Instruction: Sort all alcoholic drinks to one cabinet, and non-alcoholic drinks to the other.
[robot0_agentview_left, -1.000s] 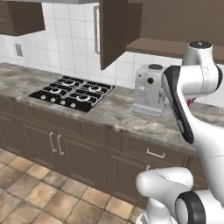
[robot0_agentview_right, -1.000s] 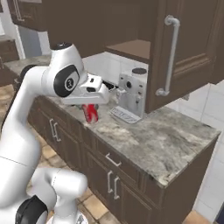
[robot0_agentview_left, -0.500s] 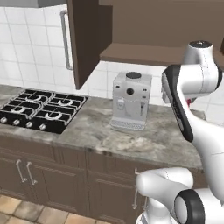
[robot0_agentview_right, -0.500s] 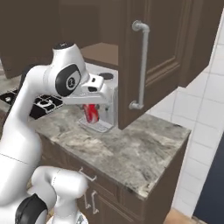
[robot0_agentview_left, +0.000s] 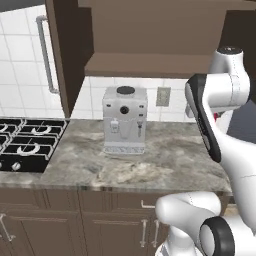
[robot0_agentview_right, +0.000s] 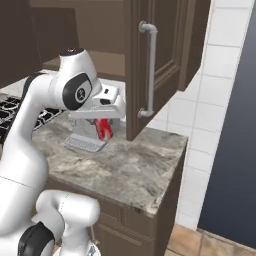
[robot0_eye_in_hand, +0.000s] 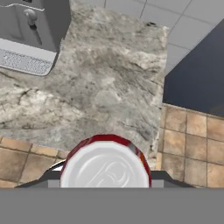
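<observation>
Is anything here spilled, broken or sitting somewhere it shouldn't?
Nothing looks spilled or damaged. The red can is held in the gripper above the stone counter. The coffee machine stands upright and square, and the upper cabinet door hangs open, which suits the sorting job.

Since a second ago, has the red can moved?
Yes. In the right base view the red can was left of the coffee machine; now it shows in front of its right side, nearer the open cabinet door.
</observation>
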